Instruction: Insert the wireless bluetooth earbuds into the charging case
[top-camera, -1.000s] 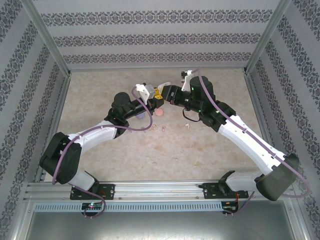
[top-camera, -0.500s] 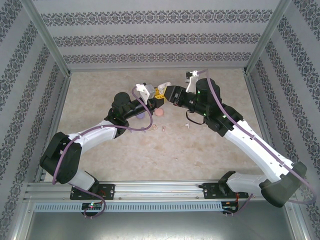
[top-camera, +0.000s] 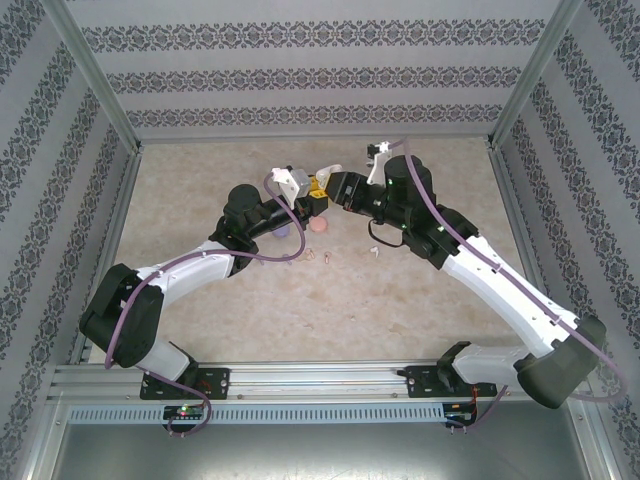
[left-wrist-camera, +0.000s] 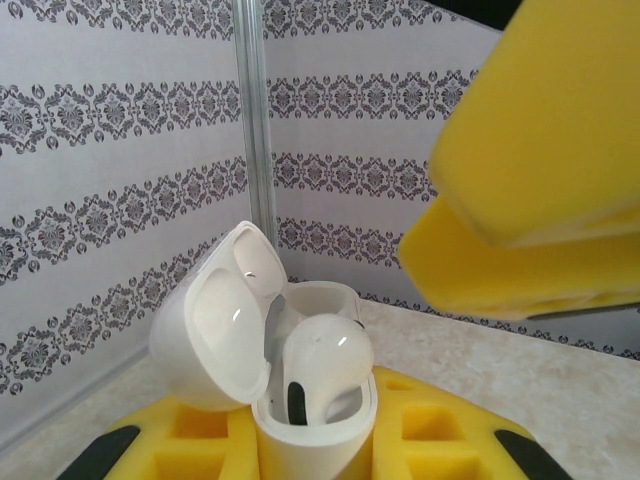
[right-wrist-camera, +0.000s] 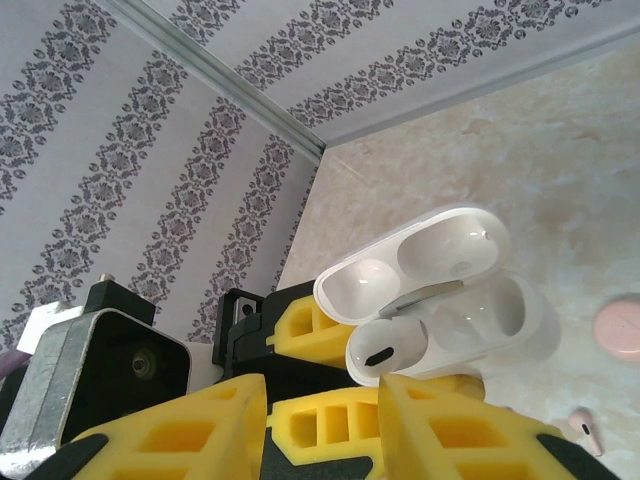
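left tool (left-wrist-camera: 318, 455) clamped on the open charging case (right-wrist-camera: 440, 285); right tool (right-wrist-camera: 320, 395) part-open, empty, just above it. white earbud (left-wrist-camera: 325, 355) sits tilted in its well, head proud. risk: an off-axis push jams it or twists the case in my grip.

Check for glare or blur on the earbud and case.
Left wrist: small highlights on the white earbud and lid, both sharp; the right gripper's fingers are a blurred yellow mass. Right wrist: case sharp. Top external: too small to judge.

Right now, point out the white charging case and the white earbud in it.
white charging case (left-wrist-camera: 215, 340): left wrist view, on its open lid.
white earbud (left-wrist-camera: 325, 355): left wrist view, on its head.
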